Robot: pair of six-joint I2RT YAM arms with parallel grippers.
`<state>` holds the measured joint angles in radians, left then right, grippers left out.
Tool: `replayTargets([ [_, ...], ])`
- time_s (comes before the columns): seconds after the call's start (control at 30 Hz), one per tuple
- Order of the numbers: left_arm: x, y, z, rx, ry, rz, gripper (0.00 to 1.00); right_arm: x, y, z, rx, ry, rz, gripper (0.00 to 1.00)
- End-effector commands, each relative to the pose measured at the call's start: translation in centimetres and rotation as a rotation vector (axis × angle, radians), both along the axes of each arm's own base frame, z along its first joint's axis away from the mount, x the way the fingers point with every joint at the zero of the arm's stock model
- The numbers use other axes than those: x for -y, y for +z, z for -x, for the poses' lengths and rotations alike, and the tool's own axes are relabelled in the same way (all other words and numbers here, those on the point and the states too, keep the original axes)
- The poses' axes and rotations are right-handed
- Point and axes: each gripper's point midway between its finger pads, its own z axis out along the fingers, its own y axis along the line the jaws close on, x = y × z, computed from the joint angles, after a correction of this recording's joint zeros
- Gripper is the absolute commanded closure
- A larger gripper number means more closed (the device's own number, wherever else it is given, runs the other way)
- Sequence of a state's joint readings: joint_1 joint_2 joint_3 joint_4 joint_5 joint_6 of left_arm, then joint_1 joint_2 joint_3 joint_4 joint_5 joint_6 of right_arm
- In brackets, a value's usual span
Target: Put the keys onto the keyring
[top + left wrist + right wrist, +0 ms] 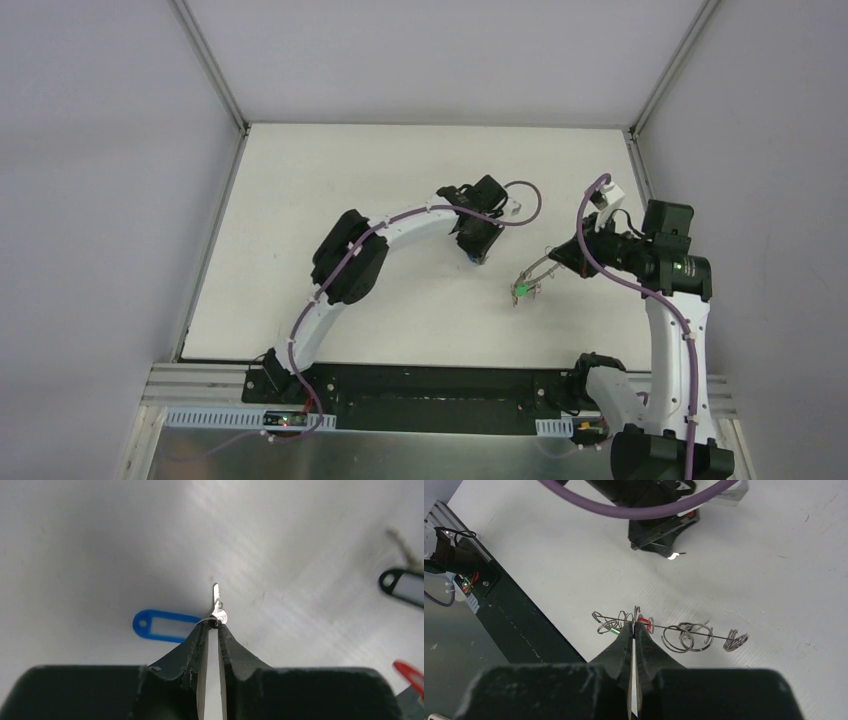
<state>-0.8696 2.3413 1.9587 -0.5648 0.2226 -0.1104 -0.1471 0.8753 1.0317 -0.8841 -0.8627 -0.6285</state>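
— Pinching what, the left gripper [214, 624]?
— A silver key [216, 599] by its head, its blue tag [162, 626] carried along beside the fingers.
— And the keyring [684, 636]?
— Well apart to the right, seen edge-on, with the right gripper [634, 625] clamped on its rim.

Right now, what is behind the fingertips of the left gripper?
A small silver metal key sticks out between the tips of the left gripper. Behind them is a blue plastic tag, against the white table; one finger covers its right end.
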Motion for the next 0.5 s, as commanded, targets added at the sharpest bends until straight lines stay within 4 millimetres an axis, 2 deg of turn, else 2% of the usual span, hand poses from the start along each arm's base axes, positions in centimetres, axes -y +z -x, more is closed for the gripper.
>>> replayTargets([
  [0.0, -3.9, 3.2, 1.3, 0.080, -0.046, -0.024, 0.86, -0.7, 1.5, 0.1, 0.039, 0.039, -0.041, 1.00],
  [0.1, -6.0, 4.2, 3.0, 0.073, -0.085, -0.008, 0.82, -1.0, 1.3, 0.0, 0.035, 0.067, -0.055, 1.00],
  [0.23, -7.9, 6.6, 4.6, 0.101, -0.149, 0.024, 0.67, -1.1, 0.4, -0.2, 0.040, 0.112, -0.051, 1.00],
  [0.37, -9.0, 8.2, 4.4, 0.172, -0.171, 0.035, 0.51, -1.5, -0.3, -0.7, 0.053, 0.162, -0.056, 1.00],
  [0.47, -8.3, 8.1, 3.8, 0.161, -0.156, 0.032, 0.47, -1.8, -0.3, -1.5, 0.054, 0.168, -0.090, 1.00],
])
